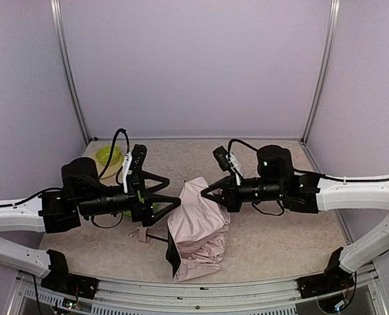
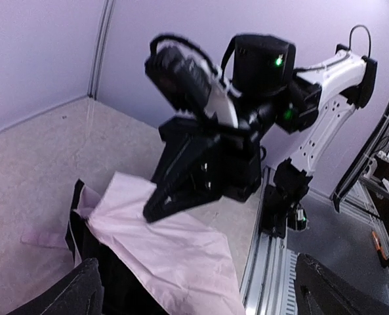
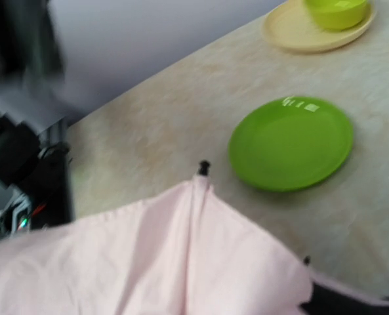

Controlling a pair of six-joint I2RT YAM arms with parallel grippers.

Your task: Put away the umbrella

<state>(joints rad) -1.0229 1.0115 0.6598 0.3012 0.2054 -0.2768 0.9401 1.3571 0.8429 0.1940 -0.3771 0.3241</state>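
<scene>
Umbrella point(image 1: 197, 230) lies half collapsed at the lower centre of the overhead view, pale pink fabric up. I see my left gripper point(image 1: 173, 189) spread wide just left of it. My right gripper point(image 1: 206, 191) is pinched shut on its upper edge.

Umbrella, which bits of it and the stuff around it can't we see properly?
- Top view: most of the umbrella shaft, under its pink fabric.
- Top view: nearly all the green plate, behind the left claw.
- Right wrist view: the umbrella's lower part, cut by the bottom edge; the right claw, out of frame.
</scene>
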